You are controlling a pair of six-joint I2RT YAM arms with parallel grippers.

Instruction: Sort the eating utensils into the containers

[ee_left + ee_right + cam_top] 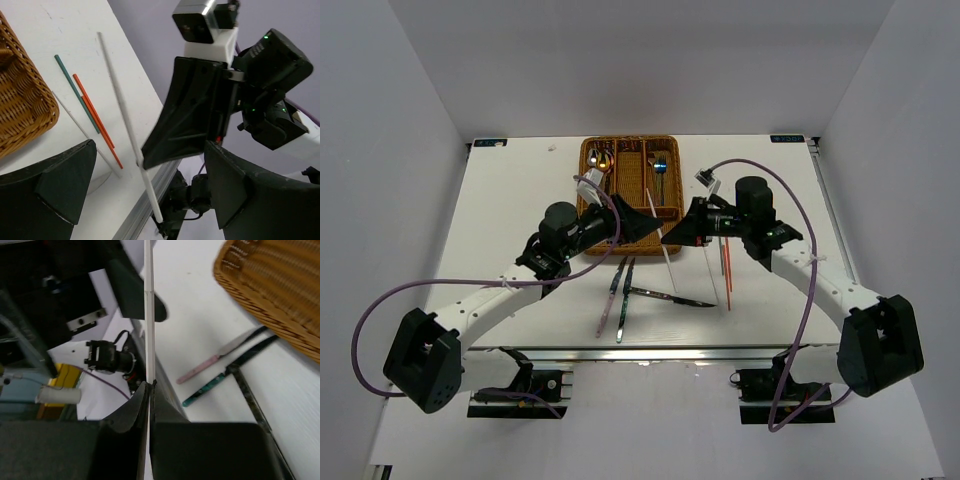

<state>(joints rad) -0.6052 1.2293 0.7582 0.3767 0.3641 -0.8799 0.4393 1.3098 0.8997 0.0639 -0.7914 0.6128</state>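
Observation:
My right gripper (668,240) (151,385) is shut on a thin white chopstick (657,217) (148,315) and holds it above the table, just in front of the brown wicker tray (588,150). My left gripper (645,228) (150,152) is open and empty, right beside the right one, its jaws on either side of the held chopstick's (120,100) lower part. Three knives (625,292) lie on the table in front; they also show in the right wrist view (210,362). Red chopsticks (726,265) (95,117) and a green one (75,90) lie at the right. Gold spoons (600,160) and a blue fork (660,165) lie in the tray.
Another white chopstick (82,130) lies on the table next to the red and green ones. The tray's corner (30,115) is close to my left gripper, and its side (270,290) shows in the right wrist view. The table's front edge (640,350) is near the knives.

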